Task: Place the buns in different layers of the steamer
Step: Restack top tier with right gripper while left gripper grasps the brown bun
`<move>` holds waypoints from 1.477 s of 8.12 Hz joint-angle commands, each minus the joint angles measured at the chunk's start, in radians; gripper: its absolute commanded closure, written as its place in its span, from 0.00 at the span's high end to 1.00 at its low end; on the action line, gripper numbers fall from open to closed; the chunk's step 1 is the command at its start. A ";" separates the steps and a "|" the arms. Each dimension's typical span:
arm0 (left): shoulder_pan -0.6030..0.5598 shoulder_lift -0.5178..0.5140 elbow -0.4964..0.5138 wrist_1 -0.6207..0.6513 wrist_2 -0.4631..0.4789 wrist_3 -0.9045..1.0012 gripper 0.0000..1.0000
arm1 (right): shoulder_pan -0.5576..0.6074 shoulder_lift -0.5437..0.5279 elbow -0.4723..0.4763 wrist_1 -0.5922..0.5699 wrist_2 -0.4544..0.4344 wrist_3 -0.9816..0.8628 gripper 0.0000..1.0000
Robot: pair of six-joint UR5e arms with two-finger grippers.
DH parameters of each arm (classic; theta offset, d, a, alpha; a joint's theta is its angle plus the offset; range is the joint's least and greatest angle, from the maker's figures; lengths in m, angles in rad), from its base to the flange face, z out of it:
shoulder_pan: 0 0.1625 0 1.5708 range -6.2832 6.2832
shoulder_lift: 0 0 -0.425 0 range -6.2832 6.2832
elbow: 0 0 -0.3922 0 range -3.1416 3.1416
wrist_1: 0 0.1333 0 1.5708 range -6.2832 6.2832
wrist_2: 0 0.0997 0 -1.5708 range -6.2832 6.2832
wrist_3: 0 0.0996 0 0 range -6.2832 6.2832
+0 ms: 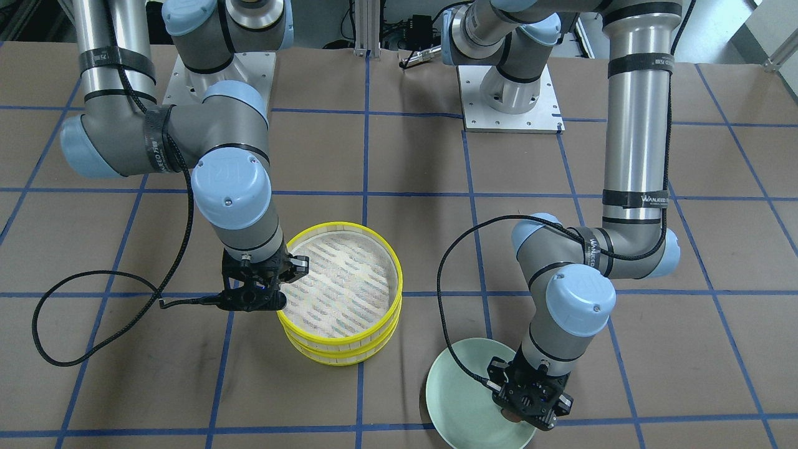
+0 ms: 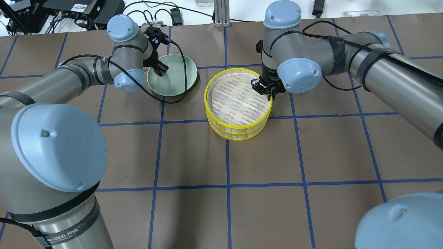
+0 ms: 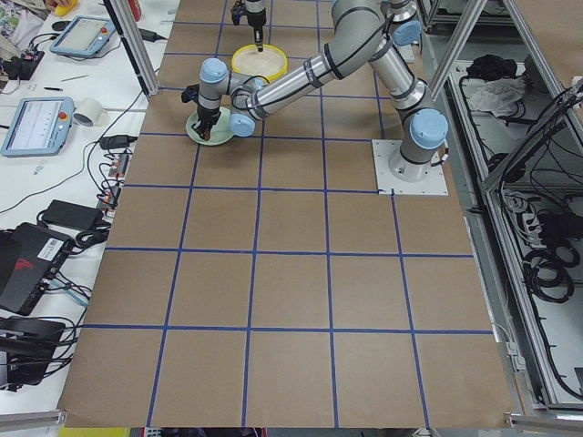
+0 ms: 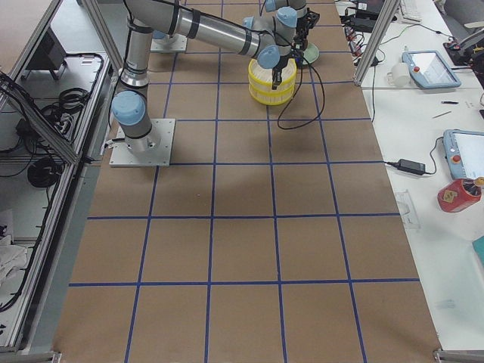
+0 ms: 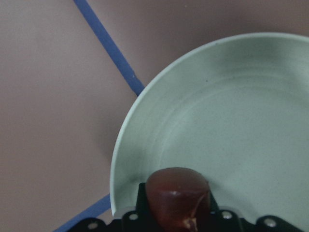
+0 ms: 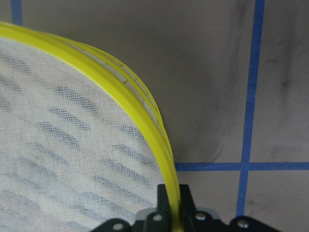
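Note:
The steamer's two yellow-rimmed trays stand stacked mid-table, and the top tray's mesh base is bare. My right gripper is shut on the top tray's yellow rim at its side; the rim runs between the fingers in the right wrist view. My left gripper is over the near edge of the mint-green plate and is closing on the dark reddish-brown bun. The cream-white bun shows in no view.
The table is brown paper with blue tape grid lines. Black cables trail from both wrists near the steamer and the plate. Both arm bases stand at the robot's side of the table.

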 commanded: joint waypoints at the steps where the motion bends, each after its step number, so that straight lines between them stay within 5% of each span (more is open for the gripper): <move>1: 0.000 0.029 0.001 -0.003 -0.046 -0.002 0.00 | 0.000 0.000 -0.001 -0.017 0.002 0.007 0.11; 4: -0.002 0.074 -0.001 -0.061 -0.063 -0.011 0.00 | 0.000 0.006 0.001 -0.019 0.010 0.023 0.11; 5: -0.002 0.091 -0.001 -0.098 -0.065 -0.012 0.00 | 0.000 0.006 0.001 -0.019 0.010 0.023 0.20; 6: -0.005 0.103 -0.001 -0.121 -0.066 -0.043 0.00 | 0.000 0.006 0.002 -0.019 0.006 0.020 0.78; 7: -0.008 0.111 -0.005 -0.127 -0.071 -0.077 0.00 | 0.000 0.006 0.001 -0.017 0.009 0.021 1.00; 12: -0.112 0.232 -0.010 -0.247 -0.143 -0.343 0.00 | -0.049 -0.124 -0.002 0.007 0.005 0.003 1.00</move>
